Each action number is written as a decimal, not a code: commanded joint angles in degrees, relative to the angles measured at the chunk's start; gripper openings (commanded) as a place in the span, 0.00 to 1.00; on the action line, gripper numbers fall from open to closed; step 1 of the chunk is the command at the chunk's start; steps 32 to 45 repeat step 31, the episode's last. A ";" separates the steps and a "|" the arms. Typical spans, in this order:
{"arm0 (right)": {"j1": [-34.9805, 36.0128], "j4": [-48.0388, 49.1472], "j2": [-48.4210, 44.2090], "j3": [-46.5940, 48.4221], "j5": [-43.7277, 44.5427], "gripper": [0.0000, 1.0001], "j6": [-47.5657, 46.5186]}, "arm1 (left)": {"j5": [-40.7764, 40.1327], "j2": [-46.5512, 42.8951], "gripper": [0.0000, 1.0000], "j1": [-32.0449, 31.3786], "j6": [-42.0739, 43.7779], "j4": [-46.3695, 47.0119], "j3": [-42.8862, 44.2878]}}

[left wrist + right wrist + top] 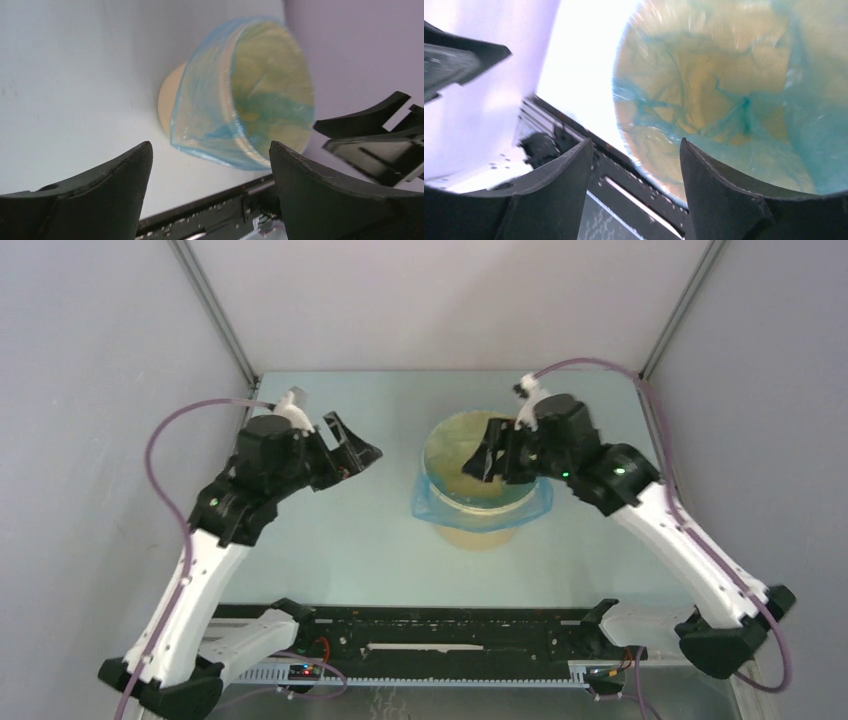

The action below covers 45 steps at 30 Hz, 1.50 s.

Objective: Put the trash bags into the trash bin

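The right gripper (635, 150) hung with its jaws apart and empty over the right side of the trash bin (480, 532), at the centre of the top view. The light-blue trash bag (432, 502) lined the bin, its edge folded down outside the rim. The left gripper (211, 150), likewise spread and empty, sat apart at centre left.

Upright tan bin (482, 536), blue bag (428, 503) inside

**Surroundings: bench and enclosure**

Pale matte table (330, 550). Grey walls (440, 300) on three sides. Metal strut at each rear corner: left strut (215, 310), right strut (682, 305). Black rail (450, 625) along the near edge. Slotted white cable tray (450, 665) just beside it, small circuit board (305, 672) at the tray's left end.
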 commanded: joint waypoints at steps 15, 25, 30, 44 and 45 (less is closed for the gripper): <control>-2.06 -16.54 -11.89 41.34 19.09 1.00 -10.95 | -19.59 -1.19 1.00 -0.25 18.64 2.98 43.05; -1.97 -16.68 -9.91 50.00 23.76 0.99 -11.78 | -23.90 -4.48 1.00 -0.25 21.11 3.65 40.96; -2.02 -14.79 -10.26 48.27 21.25 0.99 -11.31 | -23.88 -4.22 1.00 -0.25 20.99 3.29 41.02; -1.98 -14.77 -10.07 48.50 21.55 0.99 -10.95 | -23.72 -4.01 1.00 -0.25 21.05 3.33 41.34; -1.98 -14.77 -10.07 48.50 21.55 0.99 -10.95 | -23.72 -4.01 1.00 -0.25 21.05 3.33 41.34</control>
